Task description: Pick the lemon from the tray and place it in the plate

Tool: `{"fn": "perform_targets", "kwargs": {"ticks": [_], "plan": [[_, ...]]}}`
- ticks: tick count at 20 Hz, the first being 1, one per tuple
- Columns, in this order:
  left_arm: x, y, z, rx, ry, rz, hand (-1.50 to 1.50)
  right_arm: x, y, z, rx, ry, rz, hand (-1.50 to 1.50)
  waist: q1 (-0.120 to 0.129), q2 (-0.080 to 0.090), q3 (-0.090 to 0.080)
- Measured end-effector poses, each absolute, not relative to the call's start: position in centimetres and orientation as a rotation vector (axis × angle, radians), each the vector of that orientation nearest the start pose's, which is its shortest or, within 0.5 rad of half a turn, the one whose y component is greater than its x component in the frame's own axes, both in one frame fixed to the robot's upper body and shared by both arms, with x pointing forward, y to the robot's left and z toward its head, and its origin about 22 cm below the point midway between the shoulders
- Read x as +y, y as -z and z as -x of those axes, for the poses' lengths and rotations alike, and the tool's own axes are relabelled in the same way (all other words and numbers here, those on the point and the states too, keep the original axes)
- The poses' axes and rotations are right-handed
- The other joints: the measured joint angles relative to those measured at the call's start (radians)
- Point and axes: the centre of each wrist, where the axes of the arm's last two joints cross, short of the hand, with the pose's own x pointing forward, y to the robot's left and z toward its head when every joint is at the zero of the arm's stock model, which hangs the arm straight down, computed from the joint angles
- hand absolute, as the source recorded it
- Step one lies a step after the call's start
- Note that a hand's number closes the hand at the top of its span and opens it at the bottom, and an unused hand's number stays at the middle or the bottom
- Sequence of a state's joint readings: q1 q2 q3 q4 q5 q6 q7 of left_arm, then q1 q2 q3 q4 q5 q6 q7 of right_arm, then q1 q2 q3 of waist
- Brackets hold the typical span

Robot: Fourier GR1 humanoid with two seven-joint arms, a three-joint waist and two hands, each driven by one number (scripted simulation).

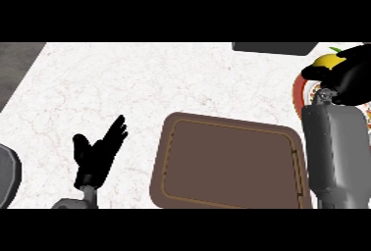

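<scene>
Lemon [327, 60] in right hand [353, 74], over plate [298, 98]

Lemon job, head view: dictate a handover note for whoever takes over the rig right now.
Right hand: fingers curled round the lemon, at the view's upper right, over the plate.
Left hand: open, resting at the lower left of the counter, holding nothing.
Tray: middle of the view; the lemon is out of it.
Done: pick-up and carry across to the plate.
Left: lower the lemon, release it on the plate, then draw the right hand clear.
</scene>
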State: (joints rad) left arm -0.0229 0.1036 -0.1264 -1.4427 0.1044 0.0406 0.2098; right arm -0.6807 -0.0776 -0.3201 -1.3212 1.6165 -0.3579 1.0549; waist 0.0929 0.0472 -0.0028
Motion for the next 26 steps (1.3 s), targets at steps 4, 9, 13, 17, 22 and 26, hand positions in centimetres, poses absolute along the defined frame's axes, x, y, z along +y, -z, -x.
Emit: {"fn": "perform_targets", "kwargs": {"ticks": [4,9,13,17,22,26], "plan": [[22.1,2.2,-24.7,-1.240,0.092,0.053,0.00,-23.9,-14.7,-38.6,-0.924,0.341,1.784,1.50,0.014,0.001,0.002],[22.2,2.1,-25.0,-1.236,0.095,0.042,0.00,-25.4,-13.2,-39.0,-0.849,0.401,1.915,1.50,0.007,-0.002,0.003],[22.4,2.2,-24.8,-1.229,0.083,0.043,0.00,-27.5,-11.9,-38.7,-0.772,0.431,2.024,1.50,-0.005,-0.008,0.004],[22.5,2.3,-24.7,-1.222,0.071,0.036,0.00,-29.6,-10.1,-38.1,-0.714,0.453,2.082,1.50,-0.019,-0.013,0.005],[22.3,2.8,-24.4,-1.213,0.056,0.035,0.00,-32.4,-8.0,-37.4,-0.681,0.498,2.111,1.50,-0.033,-0.020,0.006],[22.8,2.7,-24.3,-1.210,0.045,0.024,0.00,-34.2,-6.5,-36.9,-0.666,0.534,2.112,1.50,-0.043,-0.025,0.006]]}}
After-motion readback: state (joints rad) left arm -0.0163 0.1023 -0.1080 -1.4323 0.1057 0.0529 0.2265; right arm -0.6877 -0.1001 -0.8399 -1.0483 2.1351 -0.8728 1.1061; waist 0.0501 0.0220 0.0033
